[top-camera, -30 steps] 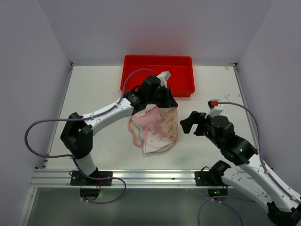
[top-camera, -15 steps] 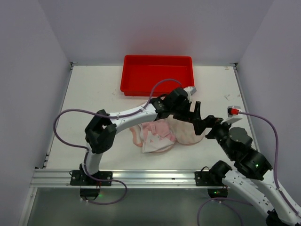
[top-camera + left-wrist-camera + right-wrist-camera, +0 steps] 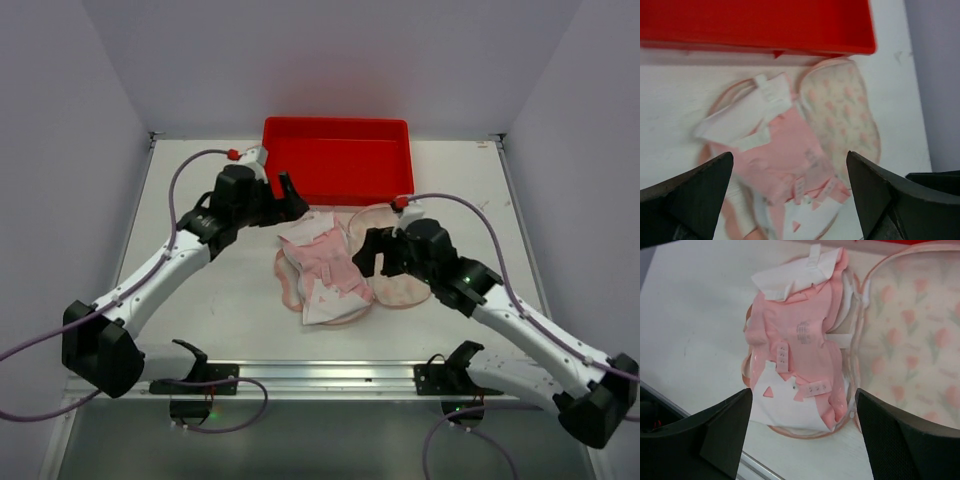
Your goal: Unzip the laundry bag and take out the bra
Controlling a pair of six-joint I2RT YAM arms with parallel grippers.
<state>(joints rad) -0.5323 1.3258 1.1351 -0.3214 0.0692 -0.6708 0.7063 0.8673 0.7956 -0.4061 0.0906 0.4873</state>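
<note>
Right, the zip work looks finished: the laundry bag [image 3: 405, 288] lies spread open flat in the middle of the desk [image 3: 220, 290], just in front of the red tray [image 3: 335, 123]. Its printed flap is thrown out towards the right arm. The bra [image 3: 330, 268] sits on the other half, pink cups up and white strap ends splayed at both ends, with the bag's pink rim peeking out around it.

The left hand [image 3: 290, 198] hangs near the tray's front corner, spread wide and carrying nothing. The right hand [image 3: 372, 255] hovers high over the line where flap meets garment, also wide apart and empty. Neither is touching fabric that I can make out.

So the job now, I'd say, is the lift-out, and the trick is where to bite.
- **Grip point:** go for a loose strap end or the raised edge of a cup, somewhere that stands proud of the bag.
- **The risk:** white strap on white lining is easy to confuse, so a pinch too deep near the rim could gather the pouch as well.
- **The lift:** close gently, raise straight up, then carry sideways.
- **The other hand:** press it on the printed flap so the bag doesn't ride along.
</note>
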